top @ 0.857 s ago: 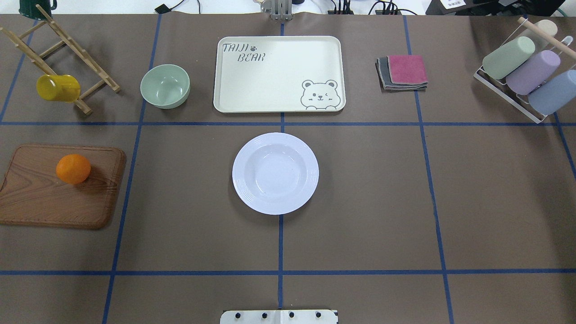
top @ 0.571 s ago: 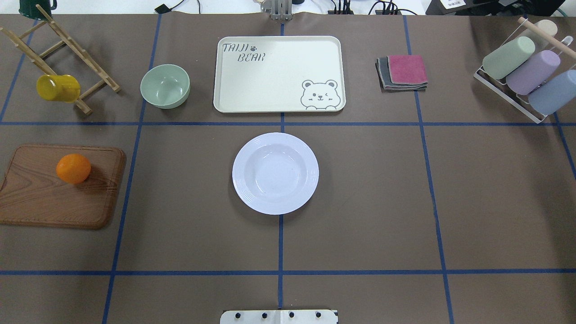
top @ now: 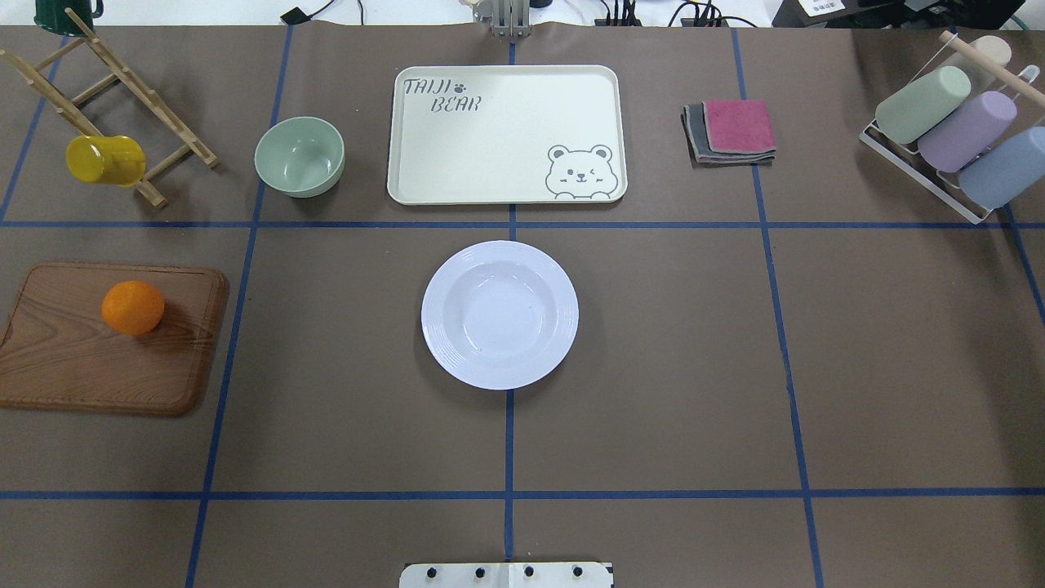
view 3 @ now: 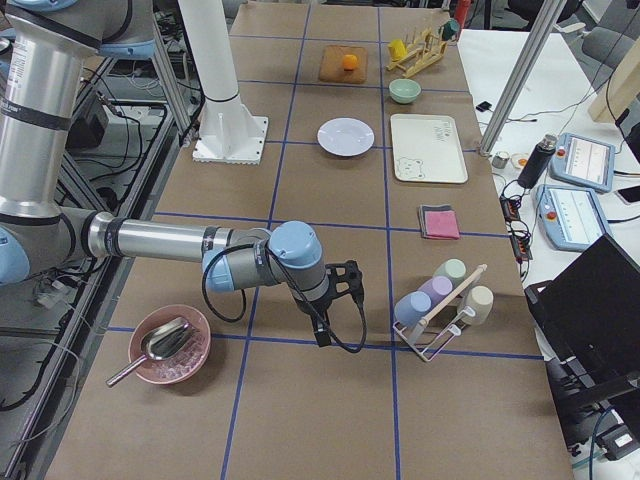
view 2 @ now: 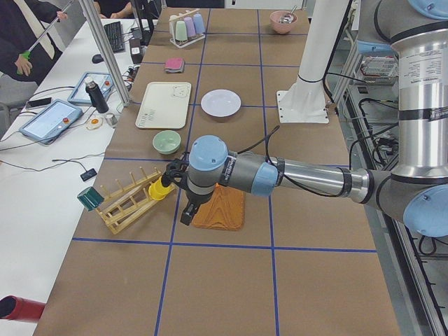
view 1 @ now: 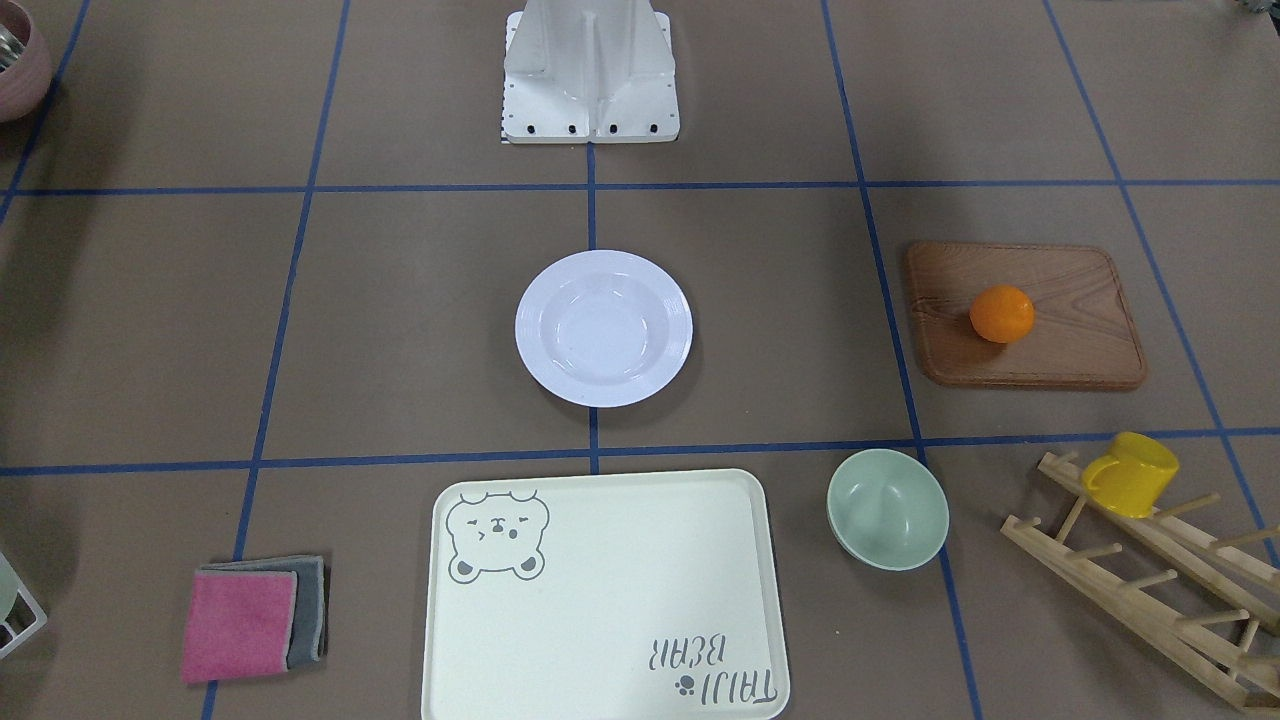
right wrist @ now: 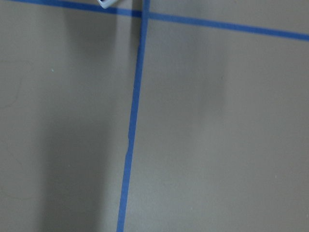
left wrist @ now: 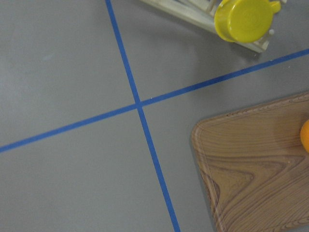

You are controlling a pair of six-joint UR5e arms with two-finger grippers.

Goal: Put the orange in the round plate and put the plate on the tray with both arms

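Observation:
The orange [top: 133,307] lies on a brown wooden board [top: 98,367] at the table's left side. The round plate [top: 500,314], white and bare, sits at the table's middle, with the cream tray [top: 506,135] just beyond it. Both also show in the front-facing view: plate [view 1: 603,328], tray [view 1: 600,600], orange [view 1: 1002,314]. My left gripper [view 2: 185,213] hangs over the table beside the board's outer end, seen only in the exterior left view. My right gripper [view 3: 322,335] hovers near the cup rack, seen only in the exterior right view. Both are open.
A pale green bowl [top: 300,156] stands left of the tray. A wooden rack with a yellow mug [top: 106,159] is at the far left. Folded cloths [top: 732,131] and a cup rack [top: 955,131] lie to the right. A pink bowl with a spoon [view 3: 170,343] sits near the right arm.

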